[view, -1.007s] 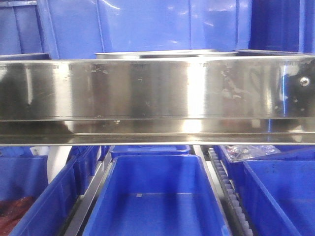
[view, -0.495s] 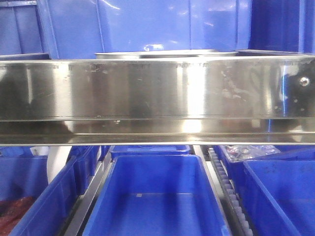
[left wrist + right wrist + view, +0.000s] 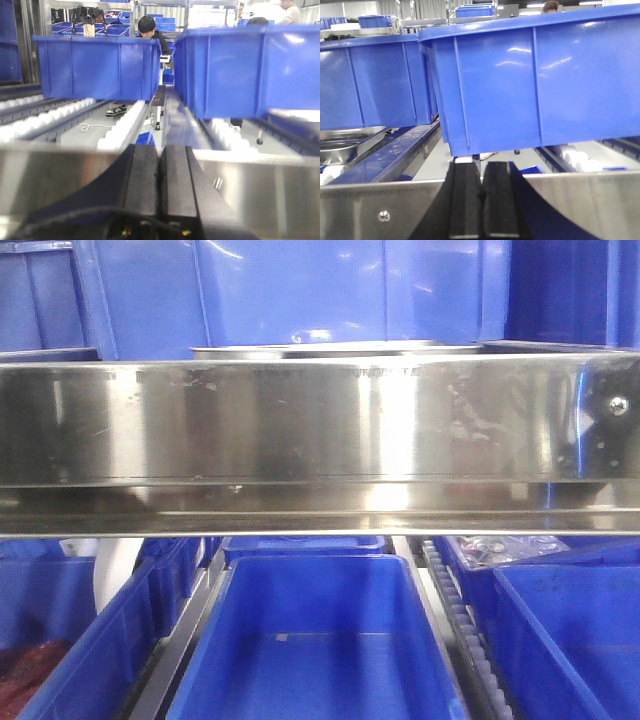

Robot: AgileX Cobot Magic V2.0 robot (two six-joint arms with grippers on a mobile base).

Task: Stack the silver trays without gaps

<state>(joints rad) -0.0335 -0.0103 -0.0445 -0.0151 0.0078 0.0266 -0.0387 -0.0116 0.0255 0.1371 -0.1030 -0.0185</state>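
Observation:
The rim of one silver tray [image 3: 320, 348] shows just above the long steel band in the front view, in front of tall blue bins. In the right wrist view, a silver tray [image 3: 345, 141] lies low at the far left, under a blue bin. My right gripper [image 3: 481, 167] is shut with nothing in it, pointing over the band's top edge well to the right of that tray. My left gripper [image 3: 160, 150] is also shut and empty, its black fingers pressed together above the band. Neither gripper appears in the front view.
A mirror-like steel band [image 3: 320, 430] with a screw [image 3: 619, 406] crosses the front view. Blue bins [image 3: 310, 640] sit on the lower level. On the upper level, big blue bins [image 3: 95, 65] [image 3: 535, 80] stand on white roller tracks [image 3: 125, 130]. A person [image 3: 150, 27] works behind.

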